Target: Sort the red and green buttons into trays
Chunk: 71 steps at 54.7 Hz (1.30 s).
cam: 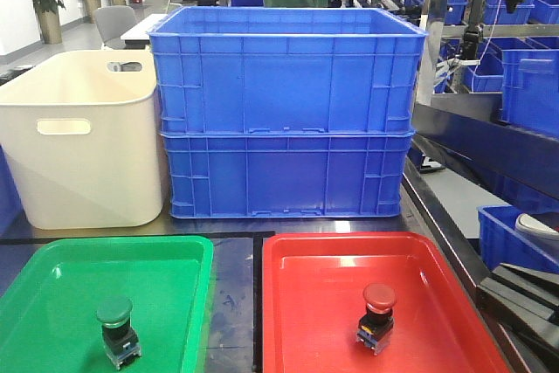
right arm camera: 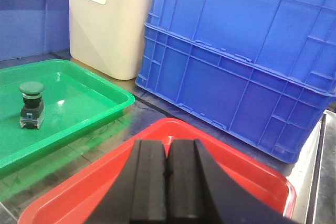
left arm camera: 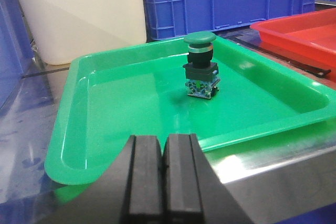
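- The left gripper (left arm camera: 163,174) is clenched, its matte black blocky pads pressed flat together with nothing between them, hovering at the near rim of the green tray (left arm camera: 94,129).
- The right gripper (right arm camera: 166,184) is likewise closed tight and empty, just off the right rim of the red tray (right arm camera: 247,179).
- Both trays are glossy, shallow plastic with rounded corners.
- The green button (left arm camera: 200,64) stands upright inside the green tray; the red button (cam: 377,316) stands upright in the red tray, both on dark blocky bases.
- Behind them, two stacked ribbed blue crates (cam: 284,120) and a smooth cream tub (cam: 83,141) with handle holes; their insides are hidden.
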{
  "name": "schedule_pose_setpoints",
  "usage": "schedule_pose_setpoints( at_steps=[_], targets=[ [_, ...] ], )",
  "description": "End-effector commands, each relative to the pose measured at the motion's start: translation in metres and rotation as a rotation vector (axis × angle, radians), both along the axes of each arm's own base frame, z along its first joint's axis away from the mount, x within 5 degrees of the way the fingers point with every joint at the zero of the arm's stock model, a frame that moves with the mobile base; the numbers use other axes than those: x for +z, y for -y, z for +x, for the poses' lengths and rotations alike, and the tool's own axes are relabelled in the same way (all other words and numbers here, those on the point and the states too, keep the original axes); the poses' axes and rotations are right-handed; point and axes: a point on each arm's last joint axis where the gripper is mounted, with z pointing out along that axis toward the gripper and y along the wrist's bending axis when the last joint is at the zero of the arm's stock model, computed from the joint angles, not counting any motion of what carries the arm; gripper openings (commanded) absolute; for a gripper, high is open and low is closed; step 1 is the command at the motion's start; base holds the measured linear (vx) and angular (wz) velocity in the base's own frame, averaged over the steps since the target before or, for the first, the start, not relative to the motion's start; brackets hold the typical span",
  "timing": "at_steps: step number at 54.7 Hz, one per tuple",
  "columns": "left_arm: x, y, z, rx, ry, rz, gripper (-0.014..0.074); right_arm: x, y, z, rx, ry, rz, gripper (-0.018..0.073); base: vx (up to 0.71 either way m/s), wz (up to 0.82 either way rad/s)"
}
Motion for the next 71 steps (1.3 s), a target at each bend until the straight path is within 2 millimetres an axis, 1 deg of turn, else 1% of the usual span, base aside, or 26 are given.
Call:
schedule_pose_setpoints(
  at_steps=[1,31,38,42,48,53,58,62,65,66,71],
  targets=[
    [0.016,0.000,-0.001,-0.006,0.102,-0.033,-0.0006,0.012,0.002,0.000,-0.026,0.032,0.042,-0.0008,0.00,0.00],
    [0.016,0.000,-0.001,-0.006,0.102,-0.033,-0.0006,0.012,0.002,0.000,-0.027,0.032,0.042,-0.0008,0.00,0.00],
    [0.016,0.000,-0.001,-0.006,0.102,-0.033,-0.0006,0.011,0.004,0.001,-0.051,0.027,0.033,-0.0008,0.00,0.00],
    [0.016,0.000,-0.001,-0.006,0.102,-0.033,-0.0006,0.012,0.007,0.003,-0.093,-0.012,0.113,-0.0008,0.00,0.00],
    [0.016,0.000,-0.001,-0.006,0.102,-0.033,-0.0006,0.014,0.015,0.007,-0.208,-0.042,0.228,-0.0008,0.00,0.00],
    [0.016,0.000,-0.001,-0.006,0.102,-0.033,-0.0006,0.015,0.019,0.009,-0.251,-0.049,0.270,-0.0008,0.00,0.00],
    [0.016,0.000,-0.001,-0.006,0.102,-0.033,-0.0006,0.015,0.019,0.008,-0.246,-0.043,0.266,-0.0008,0.00,0.00],
    [0.016,0.000,-0.001,-0.006,0.102,-0.033,-0.0006,0.018,0.018,0.008,-0.235,-0.001,0.254,-0.0008,0.00,0.00],
    [0.016,0.000,-0.001,-0.006,0.102,-0.033,-0.0006,0.022,0.018,0.008,-0.225,0.038,0.275,-0.0008,0.00,0.00],
    [0.016,0.000,-0.001,-0.006,0.102,-0.033,-0.0006,0.025,0.018,0.008,-0.223,0.054,0.307,-0.0008,0.00,0.00],
    [0.016,0.000,-0.001,-0.006,0.102,-0.033,-0.0006,0.033,0.021,0.008,-0.248,0.156,0.321,-0.0008,0.00,0.00]
  ],
)
